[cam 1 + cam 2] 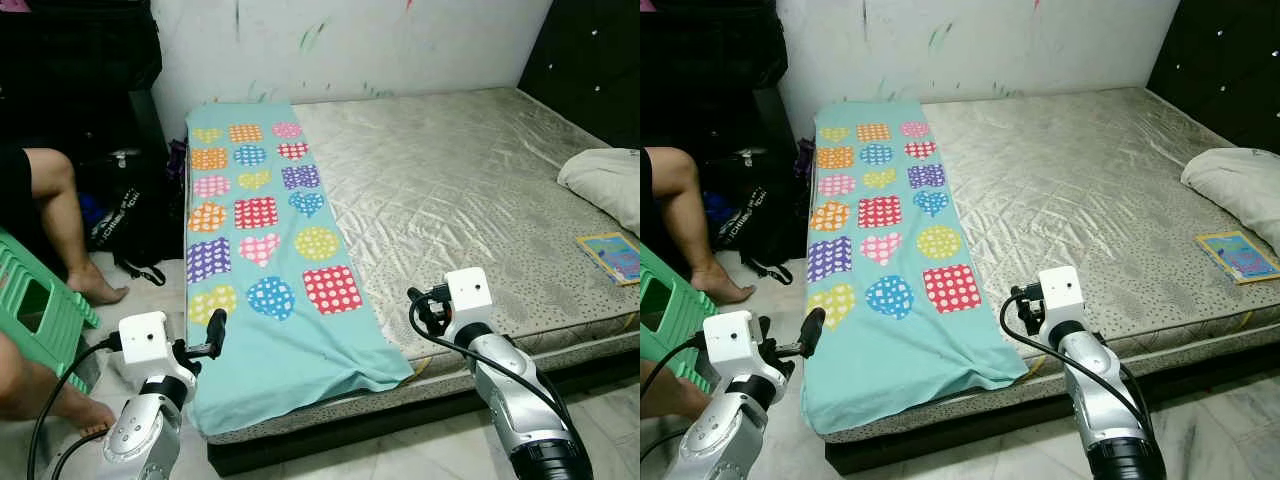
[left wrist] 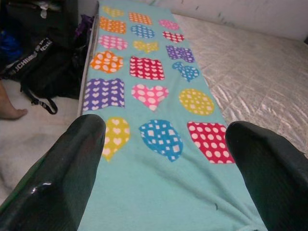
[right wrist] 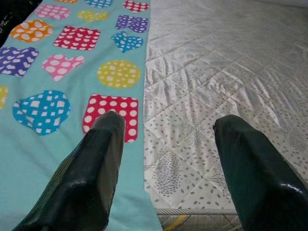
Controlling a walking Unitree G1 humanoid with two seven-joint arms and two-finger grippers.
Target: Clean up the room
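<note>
Bedroom, bare mattress (image 1: 470,190): teal blanket (image 1: 270,300) with coloured patches lies flat along its left side, overhanging the near edge.
Left gripper (image 2: 163,159) and right gripper (image 3: 166,159) hover before that edge, jaws spread, empty. Blanket judged light, limp, likely to drape; best pinched at its near corners.

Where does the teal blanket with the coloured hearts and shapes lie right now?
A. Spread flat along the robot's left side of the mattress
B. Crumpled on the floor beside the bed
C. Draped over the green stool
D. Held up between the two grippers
A: the teal blanket lies spread flat along the left strip of the mattress, its near end hanging over the edge, while the left gripper and right gripper are open and hold nothing.
</note>
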